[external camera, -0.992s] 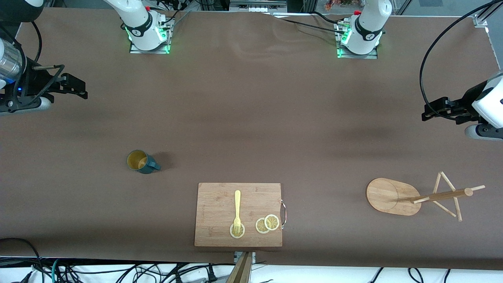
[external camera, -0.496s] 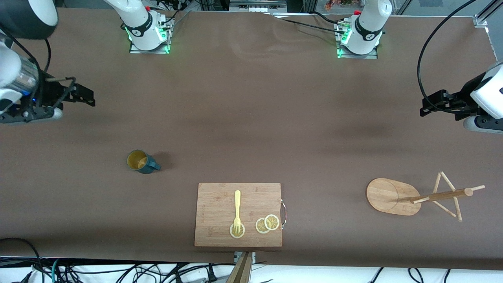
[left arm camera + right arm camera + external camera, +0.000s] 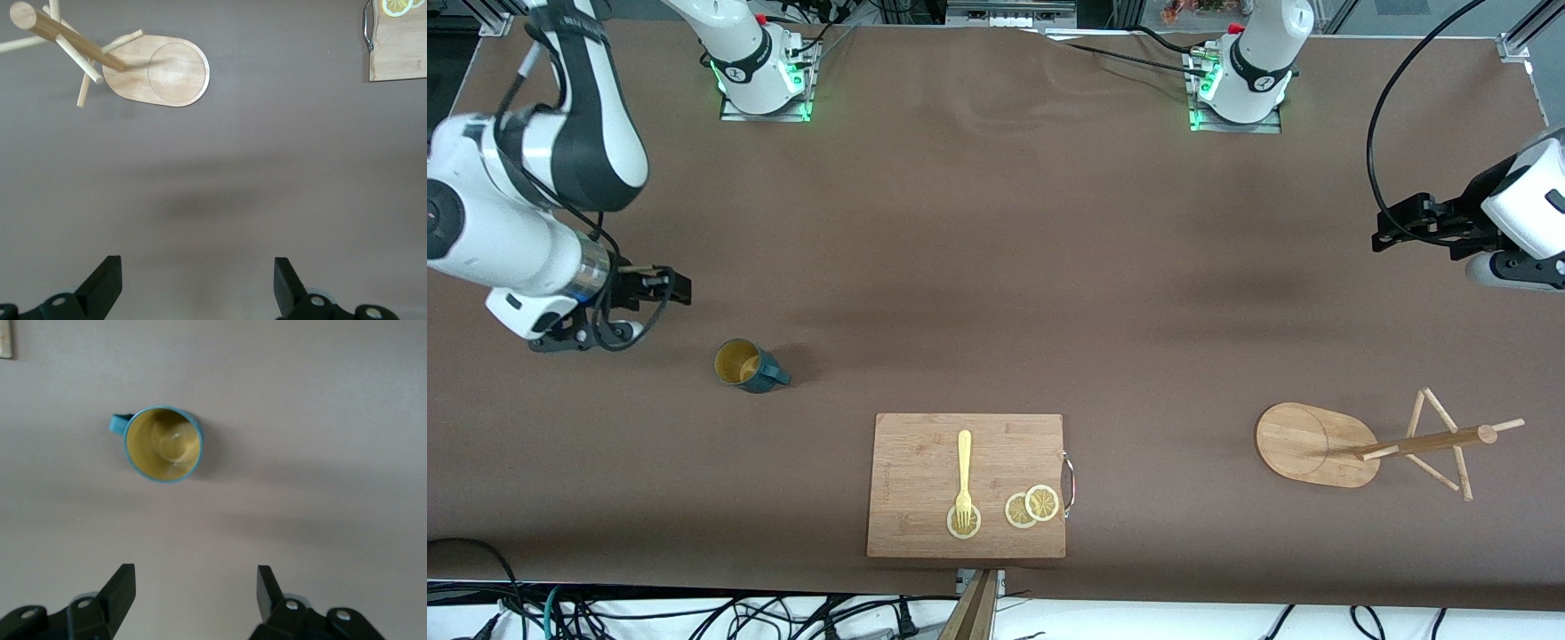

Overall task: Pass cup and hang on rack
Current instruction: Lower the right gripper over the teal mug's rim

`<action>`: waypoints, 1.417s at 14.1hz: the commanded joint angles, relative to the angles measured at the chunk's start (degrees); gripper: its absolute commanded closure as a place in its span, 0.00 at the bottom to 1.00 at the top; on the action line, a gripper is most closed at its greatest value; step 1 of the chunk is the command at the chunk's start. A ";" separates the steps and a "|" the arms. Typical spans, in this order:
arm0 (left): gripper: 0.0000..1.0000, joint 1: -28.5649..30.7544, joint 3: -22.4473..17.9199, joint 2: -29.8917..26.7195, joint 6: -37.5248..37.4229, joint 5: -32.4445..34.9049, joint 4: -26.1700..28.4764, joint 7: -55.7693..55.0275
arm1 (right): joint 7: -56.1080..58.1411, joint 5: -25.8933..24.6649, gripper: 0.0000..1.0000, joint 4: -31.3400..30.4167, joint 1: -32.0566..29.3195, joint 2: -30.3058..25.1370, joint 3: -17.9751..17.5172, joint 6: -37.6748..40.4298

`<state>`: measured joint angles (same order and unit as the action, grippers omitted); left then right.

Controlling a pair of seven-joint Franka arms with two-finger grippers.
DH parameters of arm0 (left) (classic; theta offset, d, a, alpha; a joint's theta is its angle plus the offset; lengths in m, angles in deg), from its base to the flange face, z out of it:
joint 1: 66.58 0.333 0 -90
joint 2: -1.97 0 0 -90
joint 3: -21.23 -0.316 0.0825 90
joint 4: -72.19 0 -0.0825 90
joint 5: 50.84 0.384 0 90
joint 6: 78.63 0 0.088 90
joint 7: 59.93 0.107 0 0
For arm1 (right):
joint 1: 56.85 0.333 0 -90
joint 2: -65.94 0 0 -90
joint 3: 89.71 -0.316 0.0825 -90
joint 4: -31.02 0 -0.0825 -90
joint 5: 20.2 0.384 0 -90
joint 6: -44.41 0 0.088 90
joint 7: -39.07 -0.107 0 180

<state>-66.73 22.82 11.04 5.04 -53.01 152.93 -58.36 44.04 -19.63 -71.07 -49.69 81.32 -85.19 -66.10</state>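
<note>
Bare brown table [image 3: 996,267] lies all round the upright teal cup [image 3: 745,365], with the open-fingered right gripper [image 3: 660,286] still high above the table, while the cutting board [image 3: 967,485] with fork [image 3: 963,476] and lemon slices [image 3: 1032,506] lies between cup and wooden mug rack [image 3: 1378,443].

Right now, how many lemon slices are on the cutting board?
3, all on the cutting board at its edge nearest the camera: one lemon slice under the fork tines, and two overlapping slices beside it, toward the board's metal handle.
</note>
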 commanded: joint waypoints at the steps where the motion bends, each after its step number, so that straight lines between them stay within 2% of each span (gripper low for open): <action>1: 0.00 -0.38 -0.36 -1.07 0.18 1.29 1.53 -0.51 | -0.14 -0.22 0.18 0.32 -0.57 2.53 -0.47 -3.56; 5: 0.00 -0.56 -0.18 0.69 0.09 1.38 -0.31 -0.34 | -0.76 -0.22 0.20 0.49 -0.22 7.46 -0.56 -10.59; 8: 0.00 -0.56 -0.01 0.95 0.09 1.47 -0.58 -0.43 | -0.76 0.05 0.28 0.67 -0.13 10.27 -0.56 -14.46; 10: 0.00 -0.30 -0.01 1.04 0.09 1.47 -0.58 -0.25 | -1.63 0.31 0.30 0.67 0.57 11.94 -0.65 -17.09; 16: 0.00 -0.47 -0.10 1.30 0.09 1.38 -0.67 -0.25 | -2.43 0.75 0.36 0.58 0.58 15.02 -0.65 -20.88; 20: 0.00 -0.56 -0.10 2.27 0.09 1.29 -1.55 -0.25 | -3.47 0.84 0.52 0.23 0.40 15.91 -0.73 -21.50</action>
<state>-66.85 22.75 12.22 5.42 -53.01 153.23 -58.39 41.59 -19.55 -71.00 -49.09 96.82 -85.70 -87.02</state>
